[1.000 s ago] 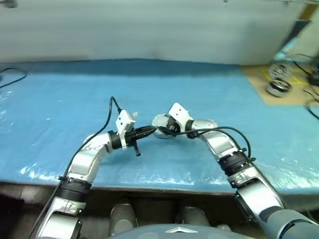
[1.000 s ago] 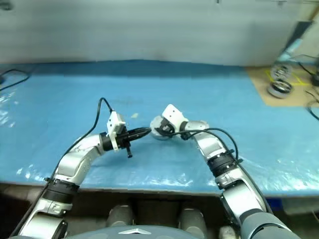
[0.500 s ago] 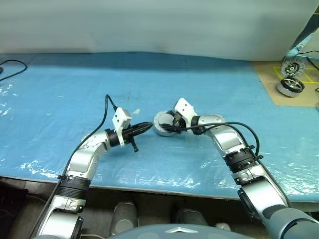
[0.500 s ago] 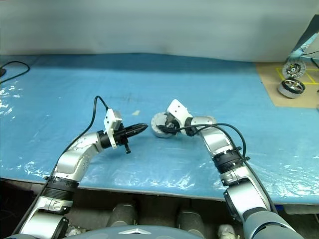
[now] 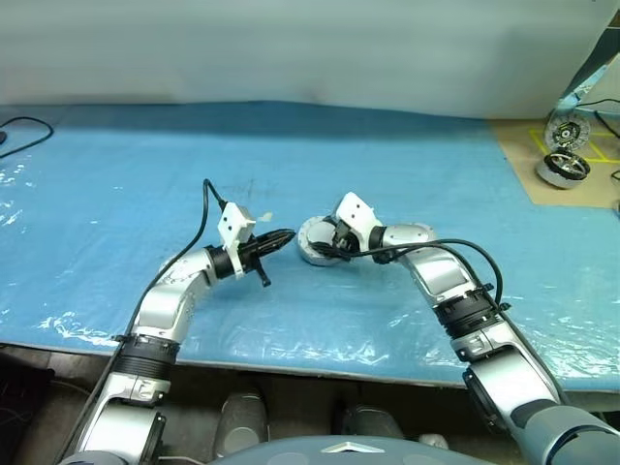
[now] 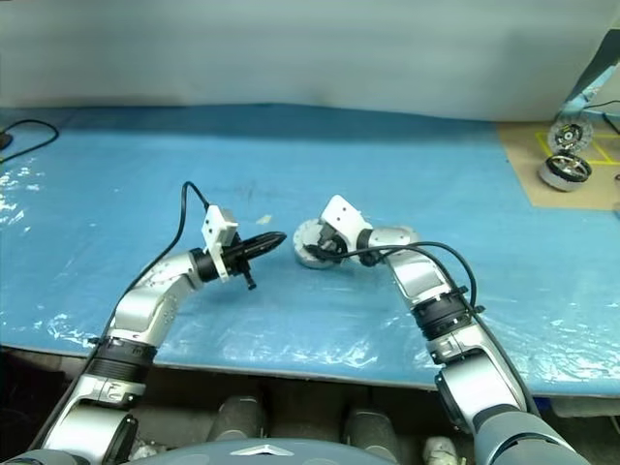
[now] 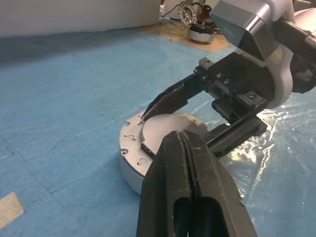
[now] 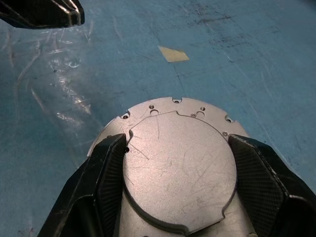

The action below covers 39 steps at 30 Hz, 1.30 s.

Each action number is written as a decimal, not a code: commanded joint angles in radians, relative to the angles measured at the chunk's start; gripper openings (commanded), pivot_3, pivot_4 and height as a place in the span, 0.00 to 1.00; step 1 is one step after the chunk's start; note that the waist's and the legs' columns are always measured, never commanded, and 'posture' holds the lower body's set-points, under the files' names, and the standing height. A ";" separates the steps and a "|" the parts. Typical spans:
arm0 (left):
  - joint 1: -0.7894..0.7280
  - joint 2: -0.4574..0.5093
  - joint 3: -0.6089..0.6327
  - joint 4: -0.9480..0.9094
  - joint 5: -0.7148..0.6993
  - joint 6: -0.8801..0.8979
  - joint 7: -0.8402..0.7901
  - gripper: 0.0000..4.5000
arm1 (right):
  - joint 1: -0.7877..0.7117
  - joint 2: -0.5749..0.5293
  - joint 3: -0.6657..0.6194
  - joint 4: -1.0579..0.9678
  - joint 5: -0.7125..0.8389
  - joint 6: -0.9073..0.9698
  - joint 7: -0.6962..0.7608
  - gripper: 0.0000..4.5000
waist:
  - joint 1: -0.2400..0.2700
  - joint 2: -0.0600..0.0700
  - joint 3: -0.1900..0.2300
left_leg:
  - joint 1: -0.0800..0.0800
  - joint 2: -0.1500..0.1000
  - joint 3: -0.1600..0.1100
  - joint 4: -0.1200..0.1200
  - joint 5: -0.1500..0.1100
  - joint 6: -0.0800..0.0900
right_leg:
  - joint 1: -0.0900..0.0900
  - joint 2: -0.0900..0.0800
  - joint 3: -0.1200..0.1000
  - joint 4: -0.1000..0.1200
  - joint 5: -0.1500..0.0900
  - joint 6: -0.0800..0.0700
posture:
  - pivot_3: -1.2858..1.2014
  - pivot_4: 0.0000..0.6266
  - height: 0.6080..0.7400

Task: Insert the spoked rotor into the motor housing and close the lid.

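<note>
Housing (image 5: 315,239), a short round silver can, sits near the centre of our left eye view on the blue sheet (image 5: 116,194), with our right gripper (image 5: 329,242) reaching onto it from the right and our left gripper (image 5: 281,237) just to its left, fingers pressed together and empty. At the upper right edge two wheel-like motors (image 5: 562,155) rest on a brown board (image 5: 542,189). In our left wrist view the left gripper's fingers (image 7: 190,182) rise shut in the lower middle, and beyond them the housing (image 7: 133,148) lies with a flat lid (image 7: 163,123) on top; the right gripper (image 7: 190,116) straddles it, one finger over the lid's far edge, the other on the near right side. In our right wrist view the lid (image 8: 180,163) covers the centre, and the right gripper's fingers (image 8: 106,173) stand wide at either side of it, closed on the lid's edges; the left gripper's tip shows at the upper left corner, and a small tan scrap (image 8: 173,53) lies on the sheet above the middle.
</note>
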 commanded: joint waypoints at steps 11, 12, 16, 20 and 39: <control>-0.079 -0.059 -0.023 0.072 0.044 -0.069 0.007 0.00 | 0.181 -0.167 0.139 -0.056 -0.019 0.084 0.268 0.66 | 0.002 -0.001 -0.001 | -0.004 -0.001 0.000 0.000 -0.003 0.005 | 0.002 -0.003 -0.001 -0.005 0.000 0.000 | 0.52 0.24 1.00; -0.078 -0.060 -0.026 0.070 0.042 -0.065 0.001 0.00 | 0.172 -0.154 0.130 -0.037 -0.023 0.076 0.255 0.66 | -0.001 -0.001 -0.001 | -0.003 -0.001 0.000 0.000 -0.003 0.004 | 0.002 -0.003 -0.002 -0.005 0.000 0.000 | 0.52 0.24 1.00; -0.062 -0.058 -0.037 0.042 0.029 -0.046 -0.023 0.00 | 0.103 -0.071 0.059 0.118 -0.032 0.018 0.147 0.66 | -0.020 -0.004 0.000 | -0.002 -0.001 0.000 -0.001 -0.003 0.004 | 0.002 -0.003 -0.003 -0.005 0.000 0.001 | 0.52 0.24 1.00; -0.046 -0.043 -0.051 0.024 0.026 -0.033 -0.053 0.00 | 0.082 -0.083 0.056 0.183 -0.034 -0.080 0.199 0.66 | -0.032 -0.001 0.003 | 0.002 0.001 -0.001 -0.001 -0.002 0.002 | 0.003 -0.004 -0.003 -0.003 -0.001 -0.002 | 0.52 0.24 1.00; -0.039 -0.050 -0.041 0.029 0.028 -0.036 -0.045 0.00 | 0.039 -0.089 0.011 -0.028 0.077 0.063 0.269 0.66 | -0.032 0.004 0.017 | -0.033 0.003 0.001 0.008 0.006 0.008 | -0.024 0.001 -0.011 0.001 0.006 -0.004 | 0.52 0.24 1.00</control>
